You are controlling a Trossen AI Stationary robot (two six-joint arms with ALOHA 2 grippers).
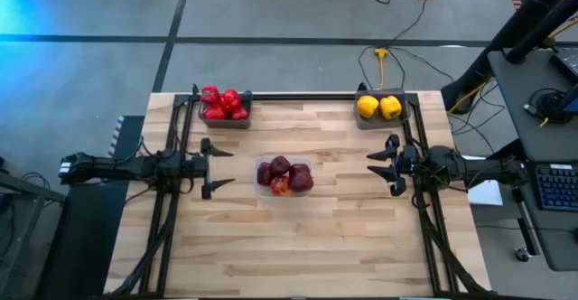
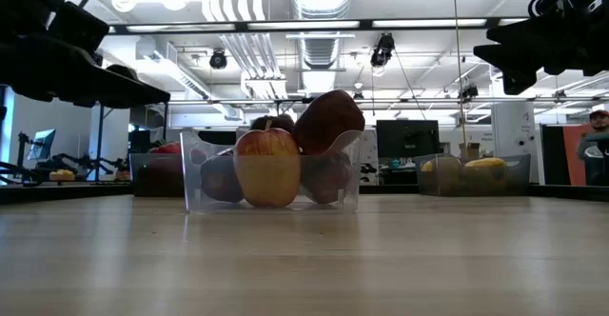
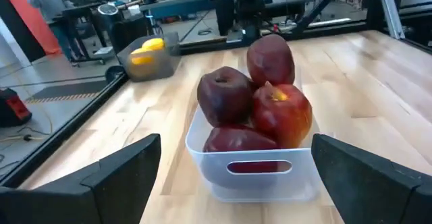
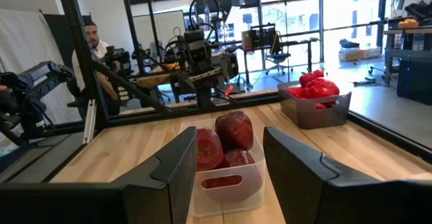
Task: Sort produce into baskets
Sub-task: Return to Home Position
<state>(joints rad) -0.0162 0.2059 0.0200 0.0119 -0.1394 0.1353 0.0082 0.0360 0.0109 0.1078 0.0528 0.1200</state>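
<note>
Several dark red apples (image 1: pixel 284 176) are piled in the clear plastic container (image 1: pixel 260 190) at the table's middle; they also show in the left wrist view (image 3: pixel 253 109). Several red bell peppers (image 1: pixel 223 103) fill the dark grey tray (image 1: pixel 225 121) at the far left. Two yellow bell peppers (image 1: pixel 378 107) lie in the dark grey tray (image 1: pixel 379 123) at the far right. My left gripper (image 1: pixel 217 165) is open and empty, left of the container. My right gripper (image 1: pixel 384 166) is partly open and empty, right of the container.
Black frame rails (image 1: pixel 185 210) run along the table's left and right sides, with a bar (image 1: pixel 302 95) along the far edge between the trays. Bare wood (image 1: pixel 298 246) lies between the container and the near edge. A person (image 4: pixel 98 48) sits beyond the table.
</note>
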